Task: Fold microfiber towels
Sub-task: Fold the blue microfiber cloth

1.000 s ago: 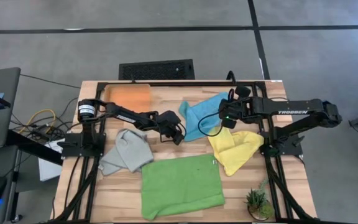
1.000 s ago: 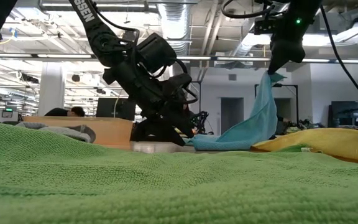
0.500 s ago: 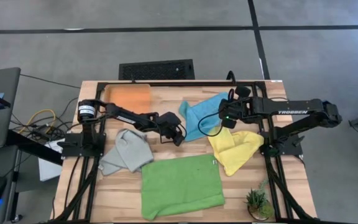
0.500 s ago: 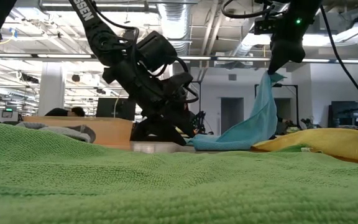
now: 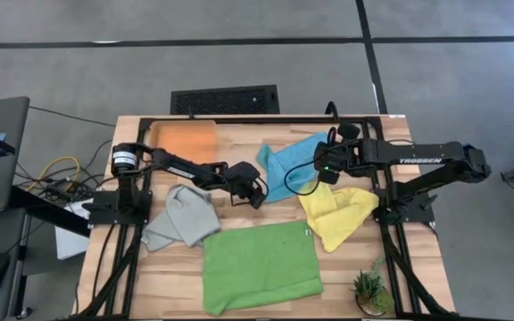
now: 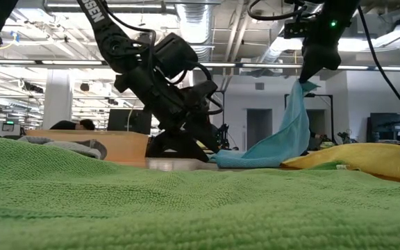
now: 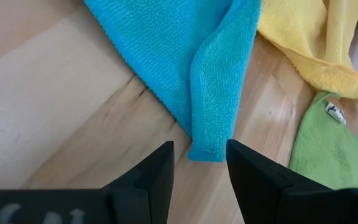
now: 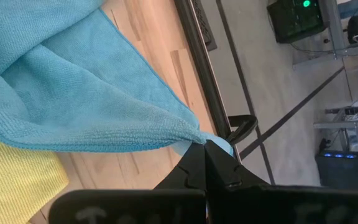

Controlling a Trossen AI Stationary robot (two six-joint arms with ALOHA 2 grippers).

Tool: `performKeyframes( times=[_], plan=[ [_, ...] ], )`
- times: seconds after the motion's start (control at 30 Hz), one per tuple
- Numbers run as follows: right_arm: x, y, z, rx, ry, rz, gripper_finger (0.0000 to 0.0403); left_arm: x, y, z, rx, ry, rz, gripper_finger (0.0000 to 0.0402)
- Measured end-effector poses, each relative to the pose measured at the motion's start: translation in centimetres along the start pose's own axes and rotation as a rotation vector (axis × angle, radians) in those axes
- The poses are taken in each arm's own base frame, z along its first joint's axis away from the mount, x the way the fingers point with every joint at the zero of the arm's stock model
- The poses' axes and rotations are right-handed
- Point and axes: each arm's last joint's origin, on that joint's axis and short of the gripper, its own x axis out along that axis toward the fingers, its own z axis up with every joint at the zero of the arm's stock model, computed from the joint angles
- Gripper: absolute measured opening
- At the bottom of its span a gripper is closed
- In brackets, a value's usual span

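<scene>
1. R gripper (image 6: pixel 310 78), upper right of low view, was clenched on a corner of the turquoise towel (image 5: pixel 288 167), which lay centre-right in high view, corner lifted, rest trailing on the table (image 5: pixel 239 134).
2. L gripper (image 5: pixel 255 194), mid-frame, was released, fingers (image 7: pixel 151 171) either side of the cloth's low corner, not gripping.
3. Cloth looked soft, light, limp; prob. sags anywhere unsupported, so best taken at corners/hem.
</scene>
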Motion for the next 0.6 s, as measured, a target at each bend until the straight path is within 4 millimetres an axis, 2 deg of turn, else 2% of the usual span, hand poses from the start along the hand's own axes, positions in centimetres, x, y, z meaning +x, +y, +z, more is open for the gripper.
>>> performKeyframes(
  times=[0.2,0.43,0.6],
  plan=[
    [0.0,0.0,0.0,0.000,0.000,0.000,0.0008,0.0,0.0,0.0,0.001,-0.004,0.008,0.0139],
    [0.0,0.0,0.0,0.001,0.000,-0.001,0.0008,2.3,0.4,-0.5,-0.005,0.015,-0.071,0.0139],
    [0.0,0.0,0.0,0.001,0.000,-0.002,0.0008,2.5,-0.2,0.1,0.025,0.027,-0.075,0.0133]
  ],
)
